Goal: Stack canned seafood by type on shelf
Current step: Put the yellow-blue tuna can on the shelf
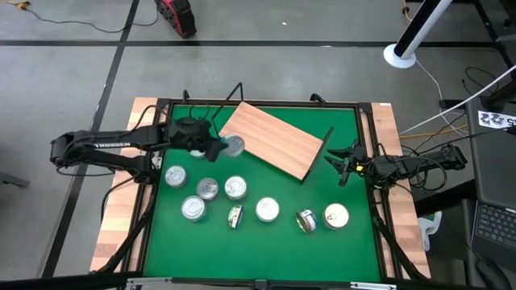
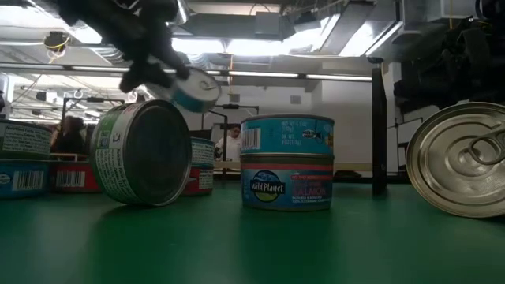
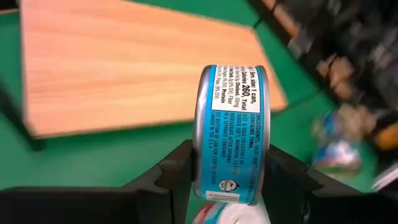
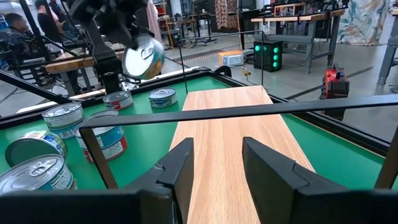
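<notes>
Now the left gripper [image 1: 219, 147] carries a tin [image 3: 231, 134] toward the shelf [image 1: 272, 139]; next, set it down flat. Right gripper [image 4: 216, 167] waits, open.

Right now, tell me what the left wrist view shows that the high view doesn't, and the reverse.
Only the left wrist view shows the teal side label on the tin clamped in the left gripper.

Only the high view shows the right gripper, open, waiting at the shelf's far end, and the nine other tins on the green mat, two on edge.

Both show the held tin beside the bare wooden shelf.
</notes>
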